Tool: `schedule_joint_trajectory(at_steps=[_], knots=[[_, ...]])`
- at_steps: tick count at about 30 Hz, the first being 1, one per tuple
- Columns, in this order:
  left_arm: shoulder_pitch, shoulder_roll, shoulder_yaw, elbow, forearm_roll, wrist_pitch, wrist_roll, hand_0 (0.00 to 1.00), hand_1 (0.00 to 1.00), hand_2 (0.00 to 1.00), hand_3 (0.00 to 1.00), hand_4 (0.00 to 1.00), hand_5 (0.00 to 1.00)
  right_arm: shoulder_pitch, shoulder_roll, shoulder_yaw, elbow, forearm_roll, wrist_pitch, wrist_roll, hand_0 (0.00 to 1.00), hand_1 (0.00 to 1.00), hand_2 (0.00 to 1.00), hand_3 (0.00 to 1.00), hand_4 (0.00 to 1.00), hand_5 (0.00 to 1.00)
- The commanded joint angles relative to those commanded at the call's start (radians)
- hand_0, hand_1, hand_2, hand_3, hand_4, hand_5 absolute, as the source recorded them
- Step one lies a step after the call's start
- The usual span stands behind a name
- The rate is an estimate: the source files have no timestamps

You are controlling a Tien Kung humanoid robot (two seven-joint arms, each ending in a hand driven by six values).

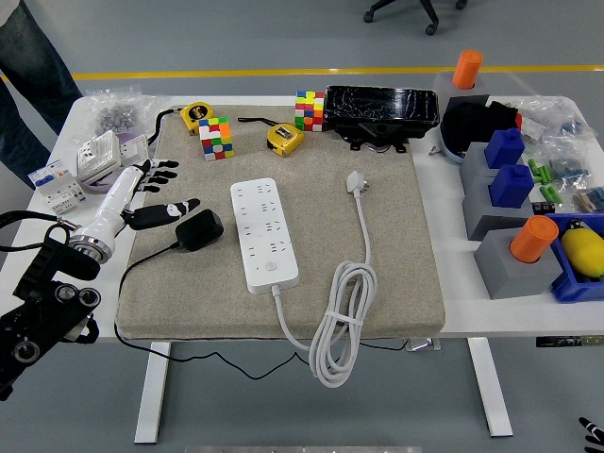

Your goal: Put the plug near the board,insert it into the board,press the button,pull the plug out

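Observation:
A white power strip (264, 234) lies lengthwise on the beige mat (396, 264), its button (271, 267) near the front end. Its own white cable coils at the front (338, 326) and ends in a white plug (356, 181) lying to the strip's right. A black plug (200, 229) with a thin black cord rests on the mat just left of the strip. My left hand (168, 189) hovers left of and slightly behind the black plug, fingers spread, holding nothing. Only a sliver of my right hand (593, 429) shows at the lower right corner.
Two colour cubes (215, 138) (308, 109), two yellow tape measures (196, 114) (284, 138) and a black box (381, 109) line the mat's back. Grey and blue blocks (500, 189) with orange cylinders (533, 238) fill the right. White sockets (99, 156) sit far left. A person's legs (28, 66) stand at top left.

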Motion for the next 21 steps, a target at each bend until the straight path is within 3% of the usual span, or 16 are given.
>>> schedule_joint_trajectory(at_steps=[9, 21], knots=[[0.063, -0.005, -0.159, -0.046, -0.001, -0.003, -0.002, 0.568, 0.647, 0.587, 0.587, 0.831, 0.242, 0.019, 0.010, -0.012, -0.005, 0.000, -0.003, 0.004, 0.656, 0.662, 0.660, 0.556, 0.912, 0.507], [0.105, 0.002, -0.248, -0.063, 0.009, -0.006, -0.003, 0.573, 0.638, 0.581, 0.586, 0.831, 0.242, 0.045, 0.008, -0.048, -0.020, 0.010, -0.005, 0.007, 0.657, 0.662, 0.659, 0.555, 0.912, 0.507]])
